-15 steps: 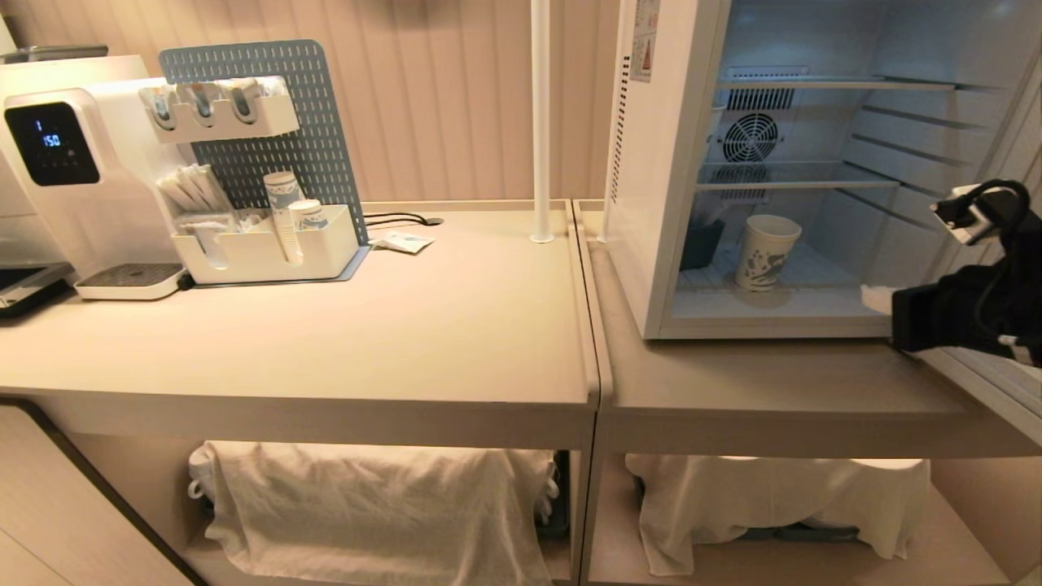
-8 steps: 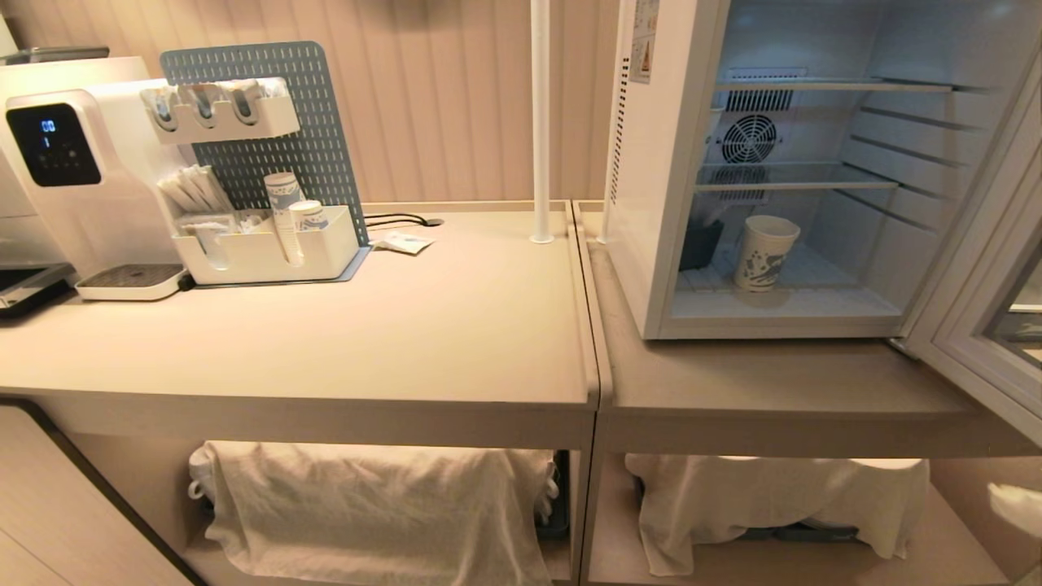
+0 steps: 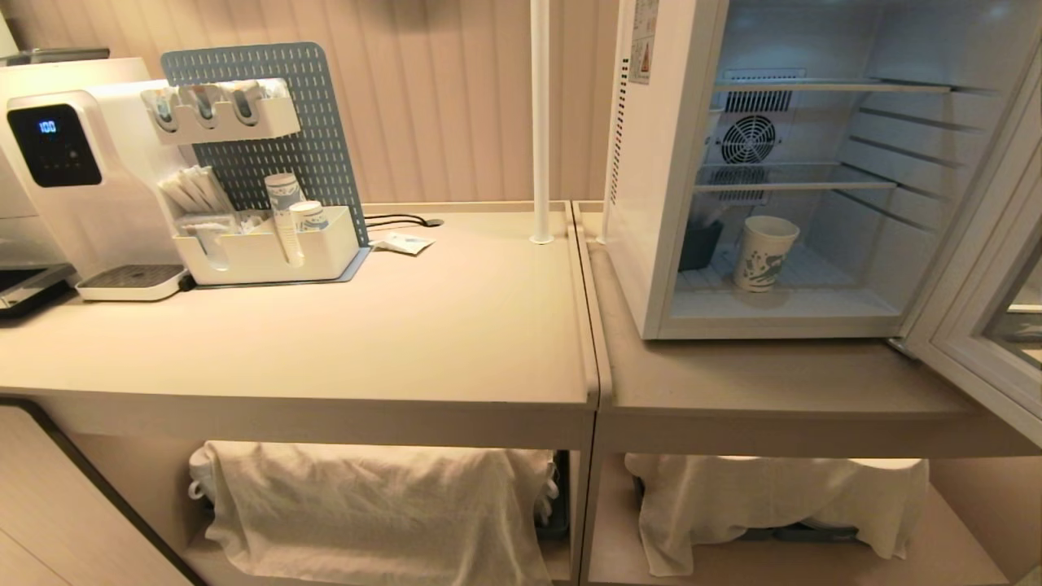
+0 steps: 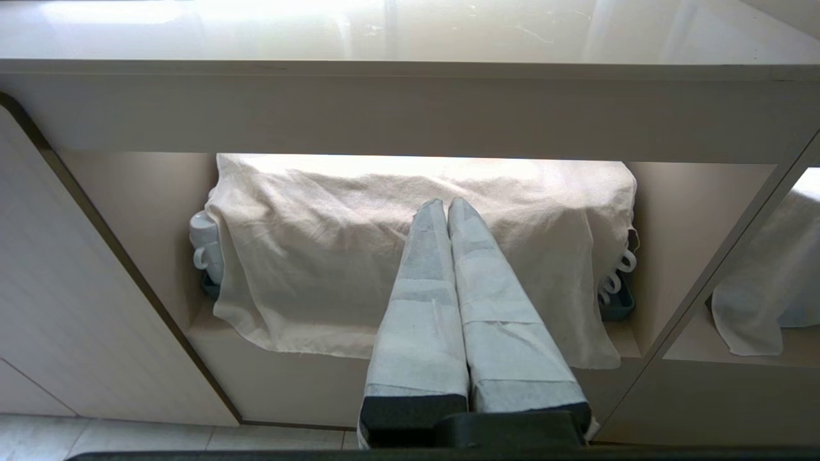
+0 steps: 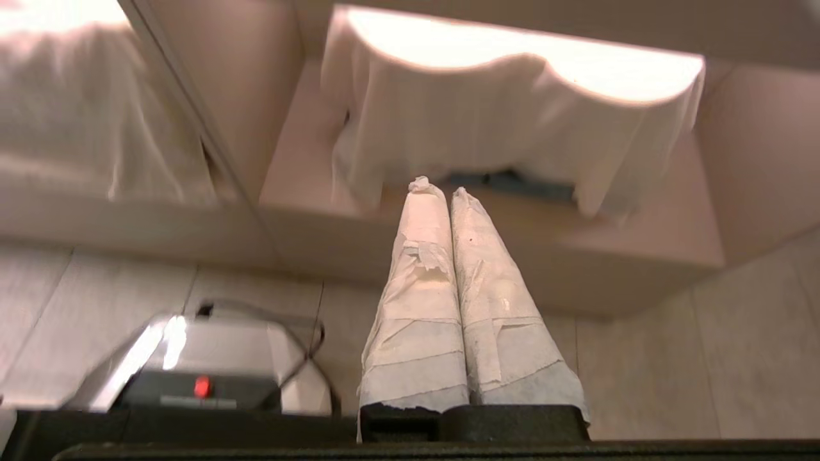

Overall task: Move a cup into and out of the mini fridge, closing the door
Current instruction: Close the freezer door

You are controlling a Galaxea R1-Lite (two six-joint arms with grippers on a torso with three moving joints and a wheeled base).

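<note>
The cup (image 3: 765, 252) sits upright on the mini fridge (image 3: 651, 203) floor, door (image 3: 989, 325) swung open on the right. It's thin paper, so probably light and crushable; I'd pinch it gently mid-wall. Left hand (image 4: 446, 208) and right hand (image 5: 435, 189) are both pinched closed, empty, parked below the desk (image 3: 456, 325).
</note>
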